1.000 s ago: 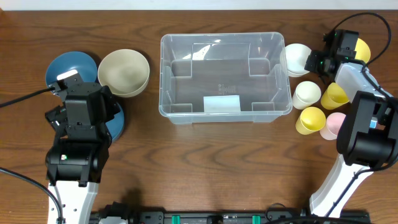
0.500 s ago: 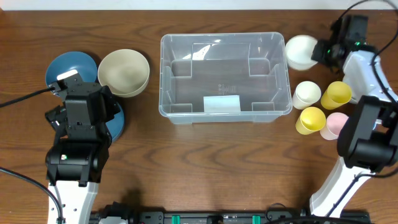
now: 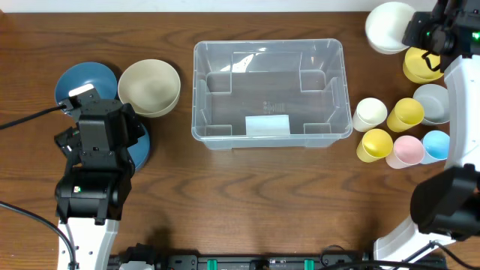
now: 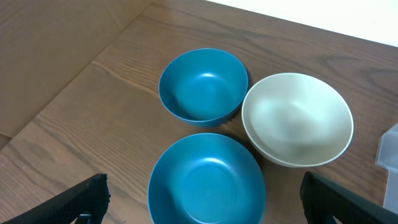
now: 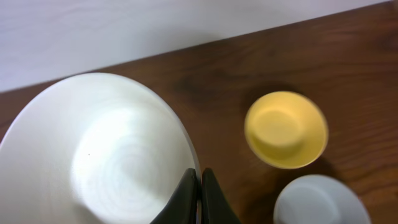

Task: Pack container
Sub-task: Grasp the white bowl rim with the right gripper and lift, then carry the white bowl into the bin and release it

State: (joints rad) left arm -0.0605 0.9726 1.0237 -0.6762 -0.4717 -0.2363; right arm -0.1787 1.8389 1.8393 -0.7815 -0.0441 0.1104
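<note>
The container, a large clear plastic bin with a pale label, stands empty at the table's middle. My right gripper is at the far back right, shut on the rim of a white bowl held off the table. In the right wrist view the fingers pinch that bowl's edge. My left gripper hangs wide open over a blue bowl, with nothing between its fingers. The left arm stands at the left.
A second blue bowl and a cream bowl sit left of the container. Several cups stand right of it: cream, yellow, yellow, pink, blue, grey, yellow.
My right gripper has lifted the white bowl from beside the container's back right corner and carried it toward the back right. The left arm has not moved.
</note>
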